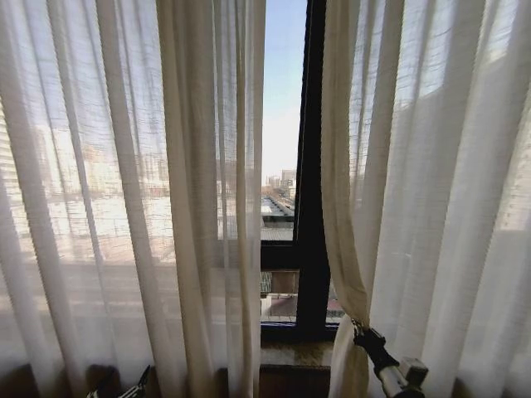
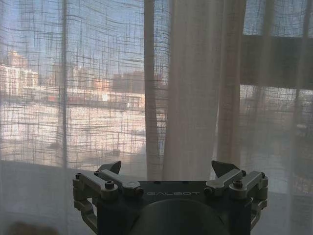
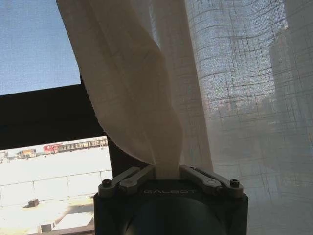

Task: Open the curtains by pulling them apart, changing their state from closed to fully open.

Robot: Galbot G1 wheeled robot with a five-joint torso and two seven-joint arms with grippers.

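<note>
Two sheer cream curtains hang before the window. The left curtain (image 1: 149, 191) reaches to the middle, and the right curtain (image 1: 415, 182) hangs beyond a narrow gap. My right gripper (image 1: 358, 330) is low at the right curtain's inner edge, shut on a bunched fold of it (image 3: 146, 112); in the right wrist view the fabric runs straight into that gripper (image 3: 167, 169). My left gripper (image 1: 123, 386) sits low in front of the left curtain. In the left wrist view it (image 2: 167, 169) is open, facing a thick pleat (image 2: 195, 88) of the left curtain; whether it touches the fabric I cannot tell.
A dark vertical window frame bar (image 1: 312, 166) stands in the gap, with sky and city rooftops behind the glass. A stone window sill (image 1: 294, 355) runs along the bottom, just beyond the curtains' hems.
</note>
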